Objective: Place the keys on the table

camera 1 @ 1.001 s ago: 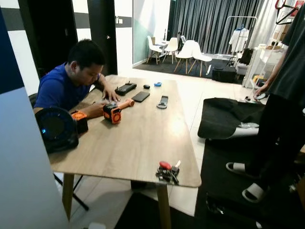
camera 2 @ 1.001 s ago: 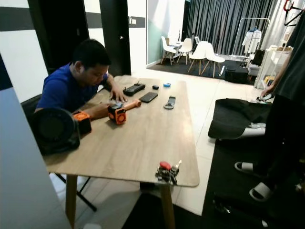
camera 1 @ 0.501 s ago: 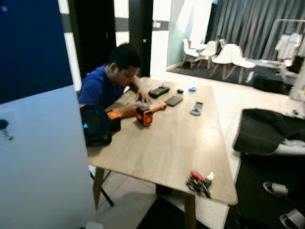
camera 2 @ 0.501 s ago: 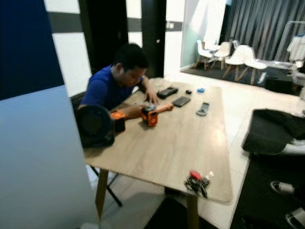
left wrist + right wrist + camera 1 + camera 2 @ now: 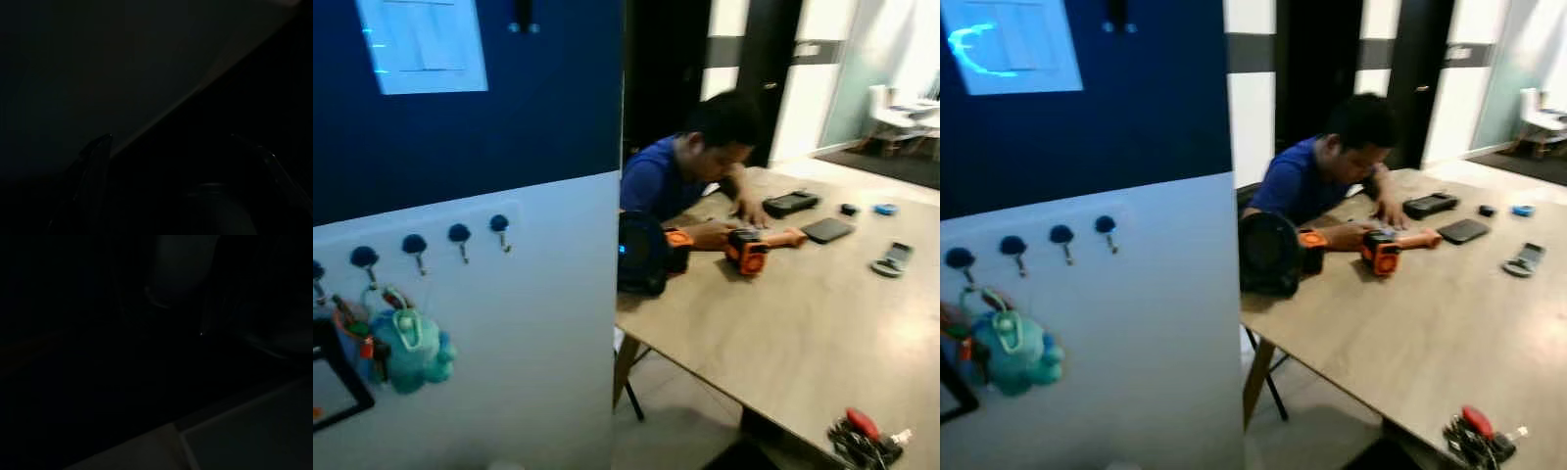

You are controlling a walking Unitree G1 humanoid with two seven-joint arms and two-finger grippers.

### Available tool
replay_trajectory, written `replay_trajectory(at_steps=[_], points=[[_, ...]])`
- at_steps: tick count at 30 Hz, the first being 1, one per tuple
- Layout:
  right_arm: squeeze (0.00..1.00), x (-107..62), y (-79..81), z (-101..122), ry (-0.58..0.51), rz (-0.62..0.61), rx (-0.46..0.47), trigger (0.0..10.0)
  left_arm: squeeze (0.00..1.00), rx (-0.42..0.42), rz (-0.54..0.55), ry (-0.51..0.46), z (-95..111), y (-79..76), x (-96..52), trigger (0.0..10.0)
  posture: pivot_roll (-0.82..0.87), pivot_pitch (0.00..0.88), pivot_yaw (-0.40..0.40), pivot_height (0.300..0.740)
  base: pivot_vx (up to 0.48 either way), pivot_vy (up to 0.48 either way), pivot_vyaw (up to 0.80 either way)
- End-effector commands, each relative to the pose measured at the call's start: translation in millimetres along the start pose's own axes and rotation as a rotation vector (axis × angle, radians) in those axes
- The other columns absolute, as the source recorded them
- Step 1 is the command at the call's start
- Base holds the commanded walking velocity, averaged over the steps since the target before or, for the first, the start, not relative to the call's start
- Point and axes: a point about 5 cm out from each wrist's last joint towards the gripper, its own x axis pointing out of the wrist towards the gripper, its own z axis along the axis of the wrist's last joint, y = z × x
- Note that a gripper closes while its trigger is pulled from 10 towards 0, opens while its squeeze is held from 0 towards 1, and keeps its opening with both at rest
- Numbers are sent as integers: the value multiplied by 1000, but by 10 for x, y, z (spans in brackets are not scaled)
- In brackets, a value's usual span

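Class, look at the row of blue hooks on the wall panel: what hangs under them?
Under the leftmost blue hooks hangs a teal plush toy on a looped cord, with a dark frame beside it. Small orange and red items show beside the toy; the hooks farther right carry nothing.

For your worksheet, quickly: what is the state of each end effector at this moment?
Left end effector: open, fingers apart, holding nothing visible.
Right end effector: too dark, cannot be told.

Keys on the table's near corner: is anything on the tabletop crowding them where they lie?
Nothing visible does. The bunch of keys with the red fob lies alone at the near corner of the light wooden table; the orange tool and round black fan sit well away, beside the seated person.
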Motion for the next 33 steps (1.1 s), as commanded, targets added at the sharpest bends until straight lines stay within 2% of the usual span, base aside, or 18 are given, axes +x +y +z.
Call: replay_trajectory(at_steps=[1,33], points=[[0,14,31,29,-10,10,-8,10000,0,4,8,11,-27,41,-16,10000,86,9,-25,740,0,0,800],[0,17,72,2,2,21,-17,10000,0,8,0,39,-64,59,-21,10000,93,11,-23,740,0,0,800]])
